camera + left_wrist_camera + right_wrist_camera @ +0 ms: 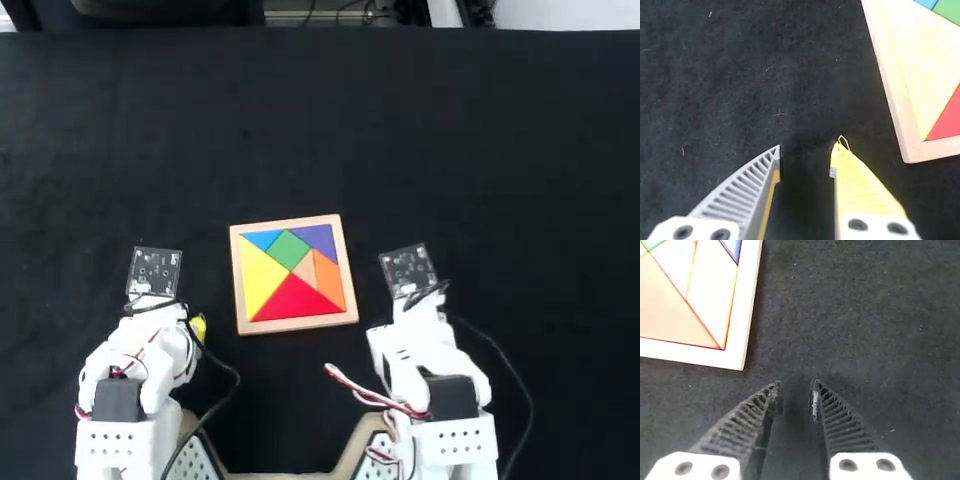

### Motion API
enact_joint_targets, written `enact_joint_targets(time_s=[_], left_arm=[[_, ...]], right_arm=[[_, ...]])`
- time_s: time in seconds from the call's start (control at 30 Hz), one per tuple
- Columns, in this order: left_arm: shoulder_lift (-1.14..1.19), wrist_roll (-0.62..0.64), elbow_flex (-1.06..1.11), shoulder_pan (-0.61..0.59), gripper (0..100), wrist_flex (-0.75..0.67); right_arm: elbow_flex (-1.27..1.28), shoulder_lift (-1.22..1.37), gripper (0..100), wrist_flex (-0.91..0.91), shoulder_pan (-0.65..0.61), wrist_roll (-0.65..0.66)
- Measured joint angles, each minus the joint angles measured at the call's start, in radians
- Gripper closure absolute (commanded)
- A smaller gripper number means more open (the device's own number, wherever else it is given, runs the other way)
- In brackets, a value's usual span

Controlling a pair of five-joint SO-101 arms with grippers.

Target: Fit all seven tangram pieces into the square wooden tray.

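Observation:
The square wooden tray (pixel 298 326) lies at the table's middle with the coloured tangram pieces fitted flat inside: a yellow triangle (pixel 258 278), a red triangle (pixel 298 298), an orange piece (pixel 329 285), a green square (pixel 290 248), plus blue, purple and tan ones. My left gripper (pixel 809 147) is open just above the cloth, beside the tray's near left corner (pixel 912 152), holding nothing. My right gripper (pixel 796 386) is slightly open and empty, off the tray's near right corner (pixel 740 360).
A black cloth (pixel 480 150) covers the whole table. The left arm (pixel 140 350) and the right arm (pixel 425 350) sit folded back at the near edge, either side of the tray. Cables (pixel 350 385) trail between their bases.

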Motion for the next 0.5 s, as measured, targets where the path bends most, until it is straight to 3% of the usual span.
enact_joint_targets(time_s=[0.1, 0.27, 0.5], left_arm=[[0.0, 0.0, 0.0, -0.003, 83, 0.0], [0.0, 0.0, 0.0, -0.009, 83, 0.0], [0.0, -0.002, 0.0, -0.103, 83, 0.0]], right_arm=[[0.0, 0.0, 89.9, 0.0, 0.0, 0.0], [0.0, 0.0, 98.9, 0.0, 0.021, -0.048], [0.0, 0.0, 98.1, 0.0, 0.074, -0.063]])
